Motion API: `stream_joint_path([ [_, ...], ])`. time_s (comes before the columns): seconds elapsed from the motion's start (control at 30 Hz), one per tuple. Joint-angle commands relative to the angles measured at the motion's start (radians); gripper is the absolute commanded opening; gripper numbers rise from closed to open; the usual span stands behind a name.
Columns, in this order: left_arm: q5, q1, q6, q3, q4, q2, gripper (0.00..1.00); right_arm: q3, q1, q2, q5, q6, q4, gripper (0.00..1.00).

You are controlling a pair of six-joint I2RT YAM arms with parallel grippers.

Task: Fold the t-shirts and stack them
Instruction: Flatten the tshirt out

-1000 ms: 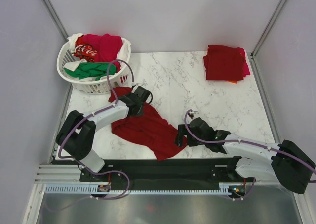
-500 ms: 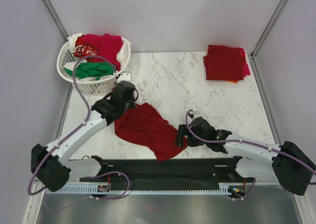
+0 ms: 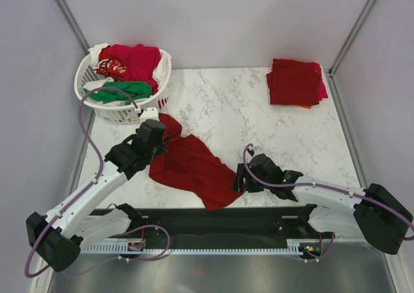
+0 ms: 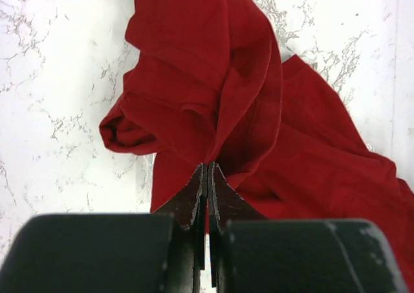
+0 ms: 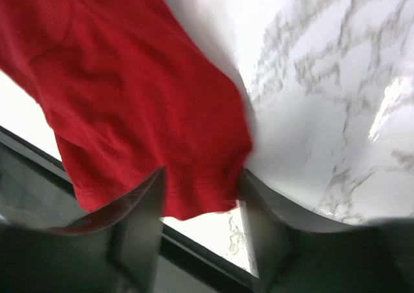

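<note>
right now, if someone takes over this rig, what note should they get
Left gripper: shut on a bunched fold of the red shirt, close to the basket.
Right gripper: open, one finger on each side of the shirt's near hem.
The red shirt lies crumpled on the table, not yet folded.
Done: a folded stack at the far right corner.
Left to do: flatten and fold this shirt, add it to the stack, then the basket shirts.
</note>
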Motion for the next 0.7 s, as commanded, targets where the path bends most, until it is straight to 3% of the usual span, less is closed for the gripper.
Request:
stream_joint_path([
  [0.0,-0.038,0.011,-0.045,-0.003,-0.008,-0.041,0.02,-0.046,0.0,0.041,-0.022,0.013,0.016,0.51],
  [0.07,-0.035,0.014,-0.046,0.001,-0.014,-0.054,0.02,-0.06,0.002,0.048,-0.036,0.014,0.042,0.37],
  [0.1,-0.036,0.016,-0.045,0.005,-0.019,-0.065,0.02,-0.061,0.002,0.049,-0.04,0.014,0.052,0.21],
  [0.17,-0.036,0.017,-0.043,0.023,-0.04,-0.073,0.02,-0.052,0.002,0.038,-0.051,0.002,0.063,0.04],
  [0.2,-0.035,0.017,-0.043,0.034,-0.048,-0.083,0.02,-0.043,0.002,0.028,-0.059,-0.006,0.049,0.0],
  [0.27,-0.035,0.019,-0.041,0.082,-0.089,-0.096,0.02,0.018,0.0,-0.032,-0.056,-0.024,0.005,0.0],
  [0.4,-0.025,0.019,-0.043,0.253,-0.201,-0.146,0.02,0.269,-0.003,-0.175,0.14,-0.1,-0.326,0.0],
  [0.5,0.001,0.019,-0.019,0.409,-0.236,-0.211,0.02,0.621,-0.009,-0.261,0.263,-0.139,-0.521,0.0],
  [0.67,0.053,0.019,-0.009,0.68,-0.261,-0.277,0.02,1.029,-0.01,-0.327,0.457,-0.219,-0.69,0.0],
])
